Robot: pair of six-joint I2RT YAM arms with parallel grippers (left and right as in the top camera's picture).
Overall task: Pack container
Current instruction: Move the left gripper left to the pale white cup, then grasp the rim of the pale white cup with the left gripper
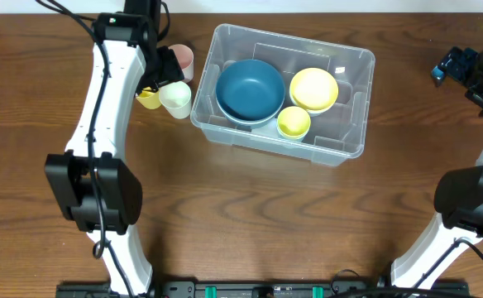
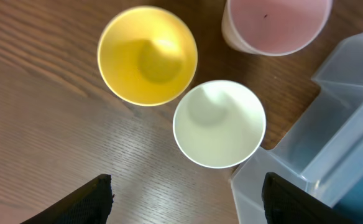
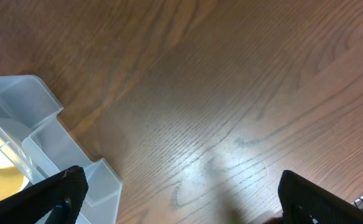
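Left fingers [image 2: 94, 199] spread right by the pale cup [image 2: 219, 124], right fingers [image 3: 51, 199] spread too; could easily bump the yellow cup [image 2: 147, 56] or the container [image 2: 330, 143] rim.

L gripper [image 2: 188, 202] jaws apart — R gripper [image 3: 188, 199] jaws fully apart.

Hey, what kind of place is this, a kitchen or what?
Likely a robot lab workbench, not a kitchen: a left arm and right arm mounted at a wooden table, bowls in a clear bin.
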